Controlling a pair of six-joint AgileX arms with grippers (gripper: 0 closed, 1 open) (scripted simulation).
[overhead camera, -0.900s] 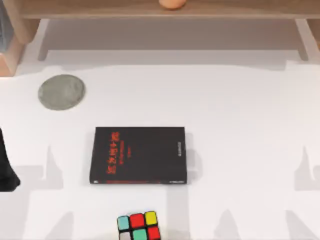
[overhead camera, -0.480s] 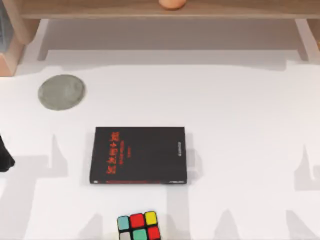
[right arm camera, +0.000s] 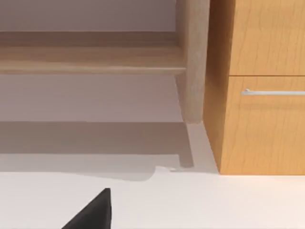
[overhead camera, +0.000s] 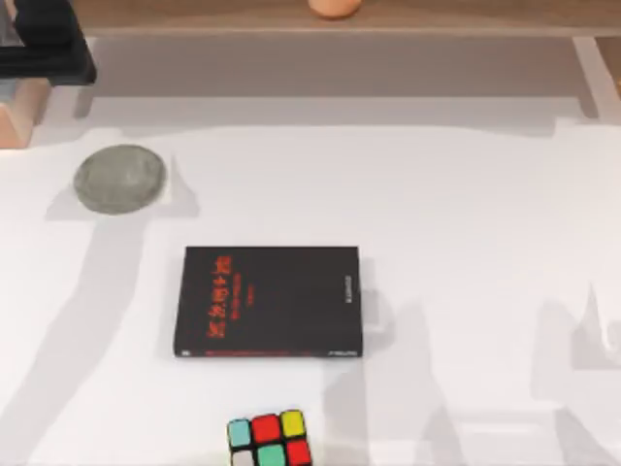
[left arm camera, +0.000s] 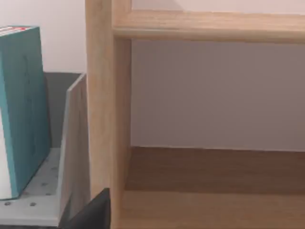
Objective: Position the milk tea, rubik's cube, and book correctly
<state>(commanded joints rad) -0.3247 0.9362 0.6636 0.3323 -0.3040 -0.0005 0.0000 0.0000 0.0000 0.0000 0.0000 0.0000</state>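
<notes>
Left gripper (overhead camera: pixel 44 49) is seen at the table's far-left corner; finger state cannot be told. Rubik's cube (overhead camera: pixel 269 442) is cut off by the near edge, just before the black book (overhead camera: pixel 269 301). Milk tea (overhead camera: pixel 335 7) is cropped on the shelf (overhead camera: pixel 437 17).

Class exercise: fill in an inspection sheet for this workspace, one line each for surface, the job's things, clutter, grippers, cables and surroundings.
Surface: white table, shadows across it.
Job's things: rubik's cube at the near edge; black book flat mid-table; milk tea on the shelf.
Clutter: light blue book upright in a grey holder; grey disc toward the left.
Grippers: left arm at the far left corner.
Cables: nothing seen.
Surroundings: wooden shelf; wooden drawer cabinet.
</notes>
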